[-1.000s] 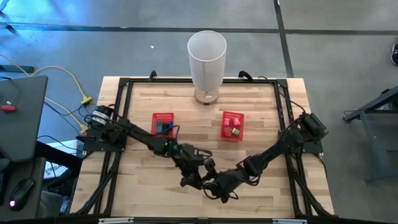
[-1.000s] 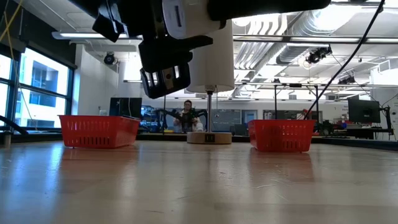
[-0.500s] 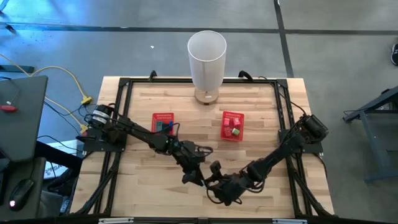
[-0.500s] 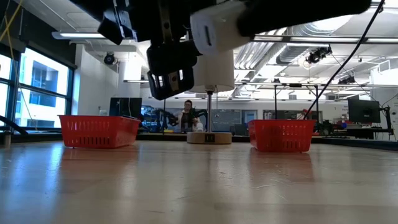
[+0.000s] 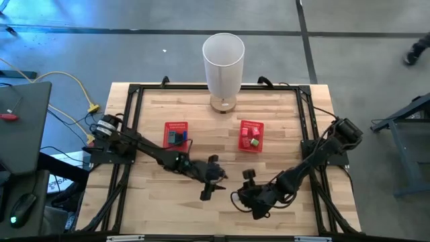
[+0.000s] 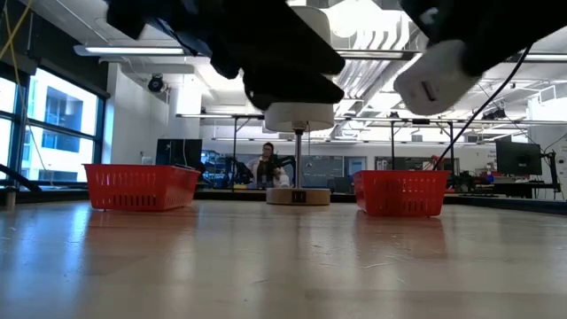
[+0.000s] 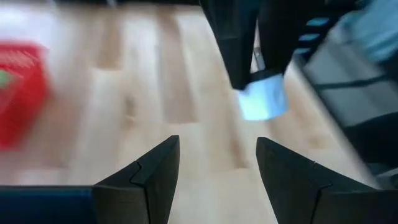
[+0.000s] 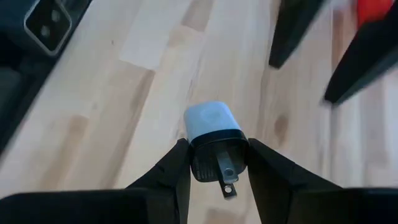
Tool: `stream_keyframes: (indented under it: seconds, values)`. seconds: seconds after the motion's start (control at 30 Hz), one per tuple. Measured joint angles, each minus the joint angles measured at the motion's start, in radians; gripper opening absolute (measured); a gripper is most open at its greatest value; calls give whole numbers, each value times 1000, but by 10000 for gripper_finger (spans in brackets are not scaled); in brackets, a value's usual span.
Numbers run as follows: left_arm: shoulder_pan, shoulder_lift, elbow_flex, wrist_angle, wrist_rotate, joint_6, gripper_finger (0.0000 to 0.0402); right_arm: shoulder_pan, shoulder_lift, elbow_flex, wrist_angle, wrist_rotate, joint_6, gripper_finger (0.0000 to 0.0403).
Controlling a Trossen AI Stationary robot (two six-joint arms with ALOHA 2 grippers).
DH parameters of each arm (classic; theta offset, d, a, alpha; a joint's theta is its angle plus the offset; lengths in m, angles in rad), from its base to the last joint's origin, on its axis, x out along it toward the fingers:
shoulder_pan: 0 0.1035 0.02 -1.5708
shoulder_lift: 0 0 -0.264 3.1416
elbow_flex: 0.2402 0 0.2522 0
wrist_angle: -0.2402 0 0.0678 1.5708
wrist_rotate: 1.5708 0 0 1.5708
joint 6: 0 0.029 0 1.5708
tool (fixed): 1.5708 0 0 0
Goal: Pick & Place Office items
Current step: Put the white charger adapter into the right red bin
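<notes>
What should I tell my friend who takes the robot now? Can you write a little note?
Right gripper: jaws shut on a small white-and-black plug adapter, held above the near middle of the table.
Left gripper: jaws open and holding nothing, close to the right one near the table's middle.
Things: the left red basket holds blue and green items; the right red basket holds green, pink and white ones. A tall white cylinder stands at the far edge.
Done: several items sit in the baskets.
Left: the adapter is not yet placed; probably carry it to a basket and let go.
</notes>
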Motion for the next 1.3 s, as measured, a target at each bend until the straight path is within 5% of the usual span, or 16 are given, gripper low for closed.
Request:
stream_keyframes:
  seconds: [0.23,0.53,0.93,1.3]
  values:
    - [-117,0,0,-19,-405,250,207,4,-2,-1,-139,130,388,117]
    - [-286,0,0,-18,-933,301,207,2,-11,-2,-53,418,340,117]
    - [-358,0,0,108,-1001,305,207,-12,-11,-2,399,369,-118,117]
    - [-365,2,0,284,-1011,464,207,-35,-10,-2,464,359,-158,117]
